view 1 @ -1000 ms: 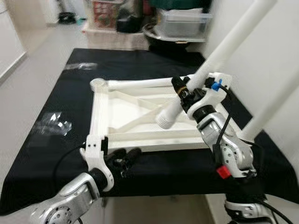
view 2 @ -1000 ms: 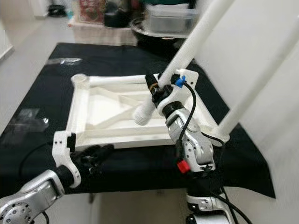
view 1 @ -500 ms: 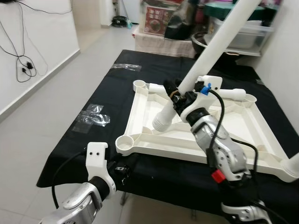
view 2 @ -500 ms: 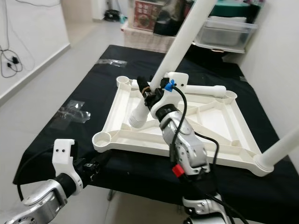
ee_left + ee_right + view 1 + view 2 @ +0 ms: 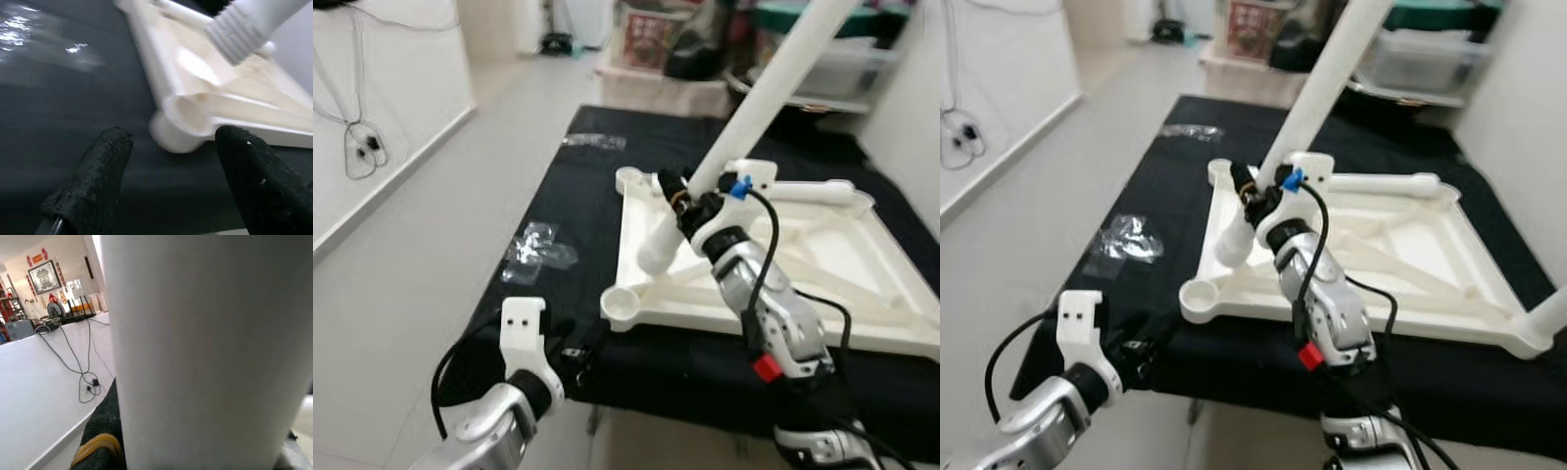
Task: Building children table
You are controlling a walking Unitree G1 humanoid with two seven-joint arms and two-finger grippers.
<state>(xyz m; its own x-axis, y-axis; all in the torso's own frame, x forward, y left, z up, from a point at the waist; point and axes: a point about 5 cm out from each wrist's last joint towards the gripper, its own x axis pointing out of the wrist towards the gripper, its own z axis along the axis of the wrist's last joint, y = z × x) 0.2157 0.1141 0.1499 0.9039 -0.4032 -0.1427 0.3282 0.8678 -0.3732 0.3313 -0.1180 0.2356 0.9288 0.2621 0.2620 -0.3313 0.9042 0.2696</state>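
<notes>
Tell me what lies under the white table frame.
The white table frame lies upside down on a black cloth that covers the surface below. What the cloth hides cannot be seen. The right gripper holds a white leg above the frame.

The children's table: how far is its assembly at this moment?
Done: one leg already stands in the near right corner of the upside-down tabletop. In hand: the right end effector holds a second leg, threaded end above the frame. Left: the near corner socket is empty; the left end effector is open before it.

A white table leg [image 5: 766, 96] is gripped by the right gripper [image 5: 683, 199] above an upturned white tabletop [image 5: 783, 284].
</notes>
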